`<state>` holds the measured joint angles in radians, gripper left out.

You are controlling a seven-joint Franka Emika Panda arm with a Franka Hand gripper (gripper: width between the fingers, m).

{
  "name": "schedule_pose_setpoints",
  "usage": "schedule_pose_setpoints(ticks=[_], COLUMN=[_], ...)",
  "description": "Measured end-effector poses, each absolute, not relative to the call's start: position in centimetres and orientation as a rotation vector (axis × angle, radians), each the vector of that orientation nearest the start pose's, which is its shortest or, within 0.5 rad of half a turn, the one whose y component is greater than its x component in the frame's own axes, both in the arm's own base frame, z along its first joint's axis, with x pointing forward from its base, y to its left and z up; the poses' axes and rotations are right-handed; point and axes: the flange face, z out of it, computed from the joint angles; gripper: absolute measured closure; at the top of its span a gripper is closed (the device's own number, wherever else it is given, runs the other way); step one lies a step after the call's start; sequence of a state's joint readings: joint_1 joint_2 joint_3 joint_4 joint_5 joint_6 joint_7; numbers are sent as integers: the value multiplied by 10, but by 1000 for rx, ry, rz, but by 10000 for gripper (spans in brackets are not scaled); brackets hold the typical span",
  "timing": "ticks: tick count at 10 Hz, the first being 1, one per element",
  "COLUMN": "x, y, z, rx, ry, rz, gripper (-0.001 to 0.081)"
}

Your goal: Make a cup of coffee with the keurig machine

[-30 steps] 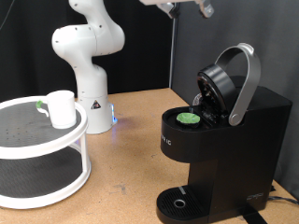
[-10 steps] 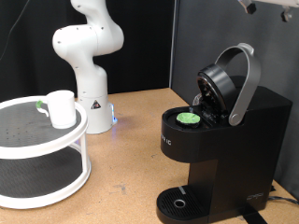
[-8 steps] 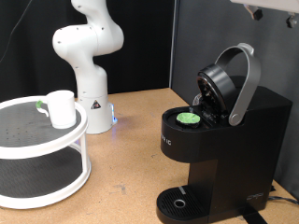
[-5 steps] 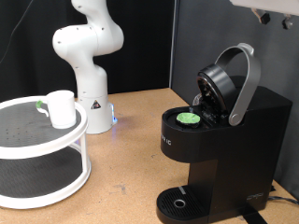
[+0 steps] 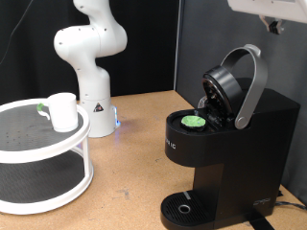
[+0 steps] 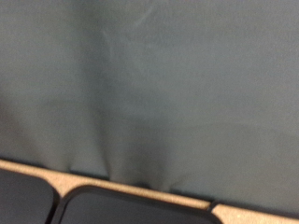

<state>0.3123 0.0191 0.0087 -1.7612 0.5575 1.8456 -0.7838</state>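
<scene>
My wrist view shows mostly a grey-blue fabric backdrop (image 6: pixel 149 84) with faint vertical folds. Along one edge I see a thin tan strip (image 6: pixel 140 189) and dark rounded panels (image 6: pixel 131 210). No tool fingers appear here.

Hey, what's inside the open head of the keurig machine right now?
A pod with a green top sits in the keurig machine chamber, under the raised lid. The pod's lower part is hidden inside the holder.
</scene>
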Motion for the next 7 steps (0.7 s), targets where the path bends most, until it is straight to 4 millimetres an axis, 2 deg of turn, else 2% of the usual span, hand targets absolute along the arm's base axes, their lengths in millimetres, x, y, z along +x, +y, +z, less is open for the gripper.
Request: schedule_pose_setpoints(ticks=[7], x=[543], y=[193], z=[536], rx=[-2340], ry=[-1234], rz=[-222], gripper=[806])
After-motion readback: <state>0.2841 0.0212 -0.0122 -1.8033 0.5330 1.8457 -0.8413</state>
